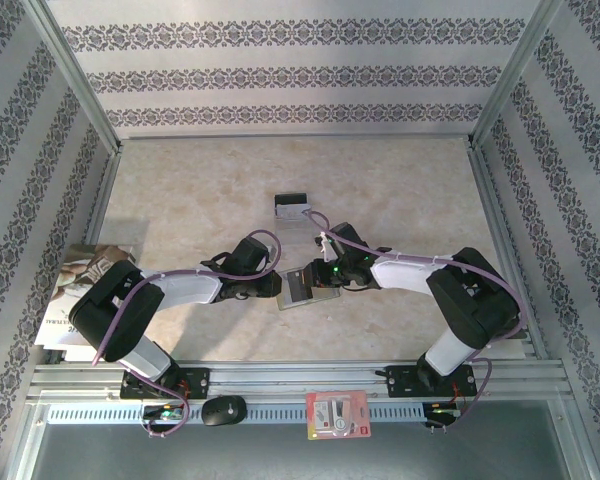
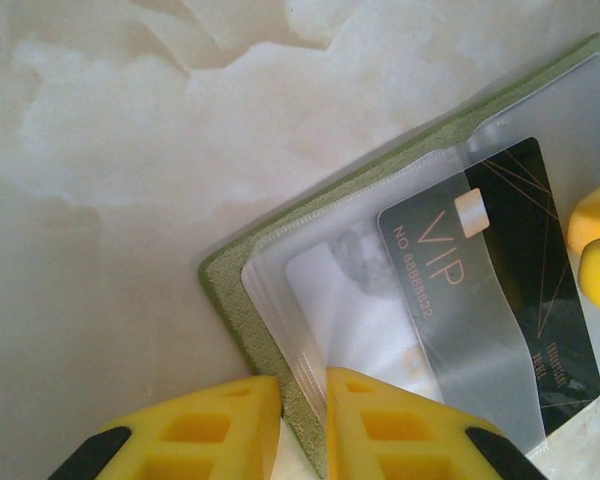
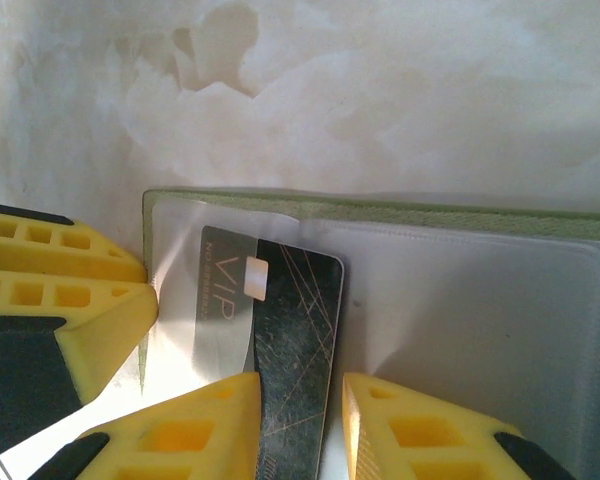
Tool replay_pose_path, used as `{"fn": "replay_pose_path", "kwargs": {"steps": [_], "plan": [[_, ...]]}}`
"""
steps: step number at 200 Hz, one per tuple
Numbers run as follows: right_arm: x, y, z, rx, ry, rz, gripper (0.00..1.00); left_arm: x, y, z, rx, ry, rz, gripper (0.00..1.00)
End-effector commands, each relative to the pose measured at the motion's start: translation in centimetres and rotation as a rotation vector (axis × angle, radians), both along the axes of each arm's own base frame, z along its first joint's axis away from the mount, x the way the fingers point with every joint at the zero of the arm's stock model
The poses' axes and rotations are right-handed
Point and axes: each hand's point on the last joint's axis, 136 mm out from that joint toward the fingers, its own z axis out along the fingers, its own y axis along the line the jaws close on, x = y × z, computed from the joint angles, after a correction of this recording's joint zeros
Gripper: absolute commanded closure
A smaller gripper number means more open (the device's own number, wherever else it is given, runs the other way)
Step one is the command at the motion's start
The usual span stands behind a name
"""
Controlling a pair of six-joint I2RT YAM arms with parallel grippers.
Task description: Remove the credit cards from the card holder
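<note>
Card (image 3: 290,330), black VIP, part out of holder (image 3: 460,300), mid surface (image 2: 130,150). R hand (image 3: 302,420) slightly open astride it, no grip; L hand (image 2: 302,420) pinches holder edge. Risk: R closes off-centre, so card slips or holder drags.

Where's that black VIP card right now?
In the right wrist view the VIP card sticks partly out of the holder's clear pocket, between the right gripper's fingers; the holder lies mid-table.
</note>
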Motion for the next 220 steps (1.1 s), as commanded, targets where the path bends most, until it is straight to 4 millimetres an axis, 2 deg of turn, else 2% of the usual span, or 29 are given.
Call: {"fn": "replay_pose_path", "kwargs": {"steps": [1,44,76,108,145,171,203,220], "plan": [[-0.4,0.6,-0.1,0.047,0.032,0.025,0.72,-0.9,0.6,-3.6,0.056,0.061,-0.019,0.80],[-0.9,0.8,-0.6,0.057,0.061,0.041,0.75,-0.9,0.5,-3.6,0.054,0.065,-0.021,0.81],[-0.5,-0.4,-0.7,0.018,0.029,0.003,0.91,-0.9,0.6,-3.5,0.060,0.061,-0.020,0.82],[0.0,-2.4,-0.1,-0.032,-0.032,-0.036,1.00,-0.9,0.8,-3.4,0.060,0.058,-0.017,0.82],[0.0,-4.0,0.7,-0.064,-0.083,-0.048,1.00,-0.7,0.8,-3.2,0.052,0.053,-0.015,0.82],[-0.1,-4.2,1.4,-0.051,-0.112,-0.036,1.00,-0.4,0.9,-2.6,0.044,0.042,-0.008,0.81],[0.1,-4.1,3.7,-0.023,-0.189,-0.010,1.00,0.2,0.8,-1.0,0.014,0.006,0.002,0.72],[0.4,-4.0,5.3,-0.015,-0.237,0.009,1.00,0.6,0.7,0.5,-0.006,-0.026,0.002,0.68]]}}
